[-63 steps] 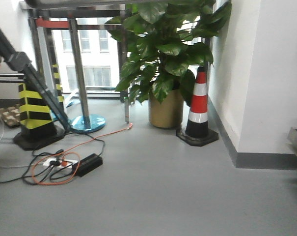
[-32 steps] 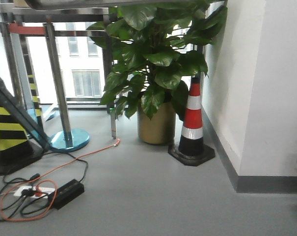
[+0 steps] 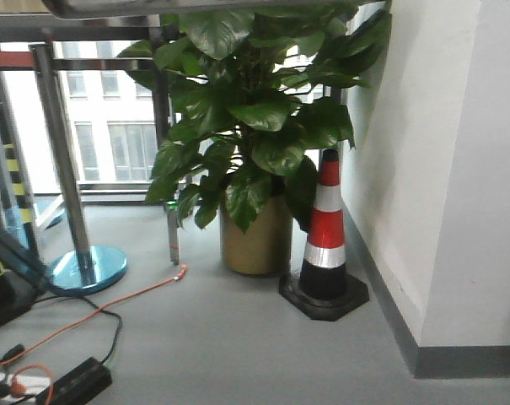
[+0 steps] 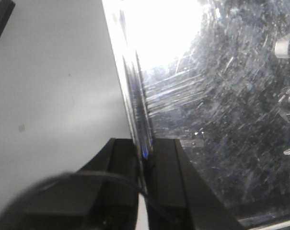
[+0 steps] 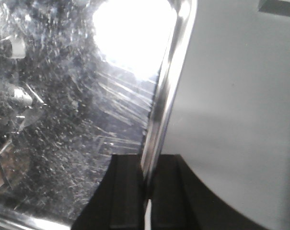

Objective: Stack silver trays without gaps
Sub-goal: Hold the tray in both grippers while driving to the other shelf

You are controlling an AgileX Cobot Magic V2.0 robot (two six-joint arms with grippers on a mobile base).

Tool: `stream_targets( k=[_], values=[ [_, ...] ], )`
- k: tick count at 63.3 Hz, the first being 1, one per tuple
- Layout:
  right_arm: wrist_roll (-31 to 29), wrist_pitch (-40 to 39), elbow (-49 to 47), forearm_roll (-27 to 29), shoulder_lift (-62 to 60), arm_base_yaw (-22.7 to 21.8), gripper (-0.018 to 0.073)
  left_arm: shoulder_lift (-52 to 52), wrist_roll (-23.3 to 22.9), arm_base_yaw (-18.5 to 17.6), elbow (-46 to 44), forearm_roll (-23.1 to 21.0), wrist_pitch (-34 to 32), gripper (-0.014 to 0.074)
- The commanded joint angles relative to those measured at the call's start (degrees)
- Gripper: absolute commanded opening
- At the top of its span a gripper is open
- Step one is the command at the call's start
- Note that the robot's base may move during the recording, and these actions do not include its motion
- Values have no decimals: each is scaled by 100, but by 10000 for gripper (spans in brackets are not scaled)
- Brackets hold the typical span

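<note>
One silver tray is held between both grippers. In the left wrist view its scratched, shiny bottom (image 4: 226,96) fills the right side, and my left gripper (image 4: 145,149) is shut on its thin rim (image 4: 135,91). The right wrist view shows the same kind of scratched steel surface (image 5: 63,105) on the left, with my right gripper (image 5: 147,165) shut on the rolled rim (image 5: 166,91). Grey floor lies beyond both rims. A metallic edge (image 3: 195,7) runs along the top of the front view. No other tray is in view.
Ahead stand a potted plant (image 3: 255,152) in a gold pot, an orange-and-white traffic cone (image 3: 324,245) and a white wall (image 3: 440,169) on the right. A stanchion with a blue base (image 3: 86,268), an orange cable (image 3: 94,312) and a power strip (image 3: 69,384) lie on the left.
The front view has closed in on the plant and cone. The cables and stanchions have slid left and down, and the steel object at the right edge has left the view.
</note>
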Motion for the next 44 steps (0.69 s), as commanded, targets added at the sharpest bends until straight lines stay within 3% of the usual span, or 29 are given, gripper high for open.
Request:
stream_targets(
  k=[1, 44],
  values=[
    [-170, -193, -166, -332, -198, -37, 57, -182, 148, -15, -147, 284, 481, -48],
    [-170, -193, -166, -332, -198, -37, 57, -169, 148, -15, -147, 284, 481, -48]
  ],
)
